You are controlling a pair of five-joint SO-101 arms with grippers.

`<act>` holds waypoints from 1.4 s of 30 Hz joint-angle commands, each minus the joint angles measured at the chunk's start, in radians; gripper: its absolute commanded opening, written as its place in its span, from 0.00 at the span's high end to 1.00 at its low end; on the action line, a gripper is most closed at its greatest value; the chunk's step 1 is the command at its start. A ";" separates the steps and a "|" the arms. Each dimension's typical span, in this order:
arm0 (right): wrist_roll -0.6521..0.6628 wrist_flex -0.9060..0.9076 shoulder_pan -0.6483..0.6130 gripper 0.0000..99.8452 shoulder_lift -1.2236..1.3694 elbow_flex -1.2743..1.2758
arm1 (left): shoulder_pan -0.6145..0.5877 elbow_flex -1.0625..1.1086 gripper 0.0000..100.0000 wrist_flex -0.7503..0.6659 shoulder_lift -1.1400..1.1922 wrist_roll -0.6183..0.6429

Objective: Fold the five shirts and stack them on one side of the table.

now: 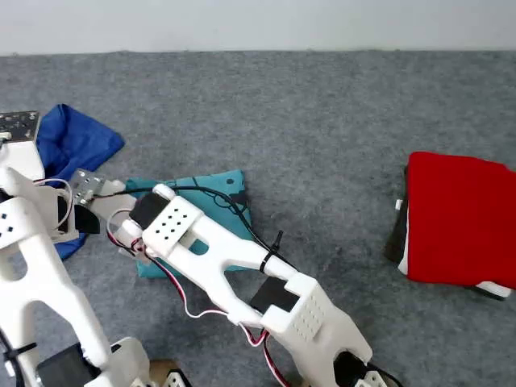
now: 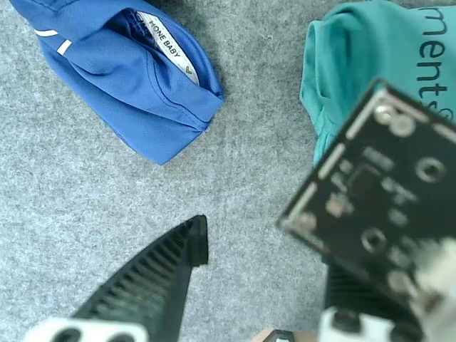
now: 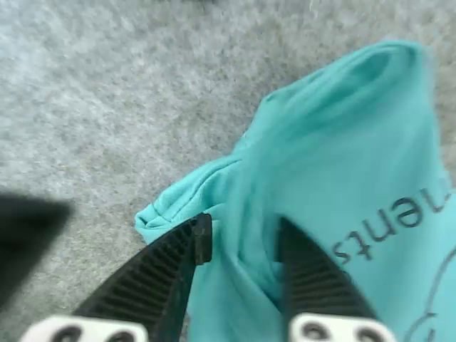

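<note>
**High view.** On the grey felt table [image 1: 322, 121], a folded red shirt [image 1: 459, 218] tops a pile at the right side. A dark cloth layer [image 1: 395, 235] and a white cloth layer [image 1: 493, 290] show beneath it, so three shirts appear to be stacked. Well apart, at the left, a teal shirt [image 1: 222, 189] with dark lettering lies roughly squared under the right arm [image 1: 242, 274]. A crumpled blue shirt [image 1: 76, 141] lies beside the left arm [image 1: 32, 242].

**Left wrist view.** The left gripper [image 2: 267, 263] hangs over bare felt between the blue shirt and the teal shirt. Its jaws stand apart and hold nothing. One finger is hidden behind the dark circuit board [image 2: 377, 185] on the other arm's wrist. The blue shirt is unfolded, its collar gaping open.

**Right wrist view.** The right gripper [image 3: 239, 249] is opening around a raised ridge of the teal shirt near its edge, and cloth fills the gap between the ribbed black fingers [image 3: 178, 263].

**Progress.** Judged from the pile, about three of the five shirts are done. The teal shirt's fold is the step in hand. The blue shirt is not yet folded, and both are yet to join the pile.
</note>
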 commanded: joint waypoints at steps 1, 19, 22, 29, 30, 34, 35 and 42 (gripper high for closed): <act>-0.055 0.071 -0.010 0.72 -0.016 -0.118 | -0.006 -0.030 0.73 0.015 -0.032 -0.011; -0.077 0.203 0.251 0.71 0.140 -0.230 | -0.006 -0.028 0.73 0.015 -0.035 -0.011; -0.077 0.189 0.239 0.71 0.196 -0.235 | -0.006 -0.028 0.73 0.015 -0.034 -0.011; -0.077 0.194 0.171 0.71 0.209 -0.261 | -0.006 -0.027 0.73 0.015 -0.031 -0.011; -0.077 0.199 0.159 0.71 0.208 -0.276 | -0.006 -0.027 0.73 0.015 -0.031 -0.011; -0.074 0.225 0.120 0.71 0.189 -0.347 | -0.006 -0.027 0.73 0.015 -0.031 -0.011; -0.074 0.242 0.114 0.71 0.189 -0.365 | -0.006 -0.027 0.73 0.015 -0.031 -0.011; -0.075 0.278 0.082 0.71 0.188 -0.396 | -0.006 -0.027 0.73 0.015 -0.031 -0.011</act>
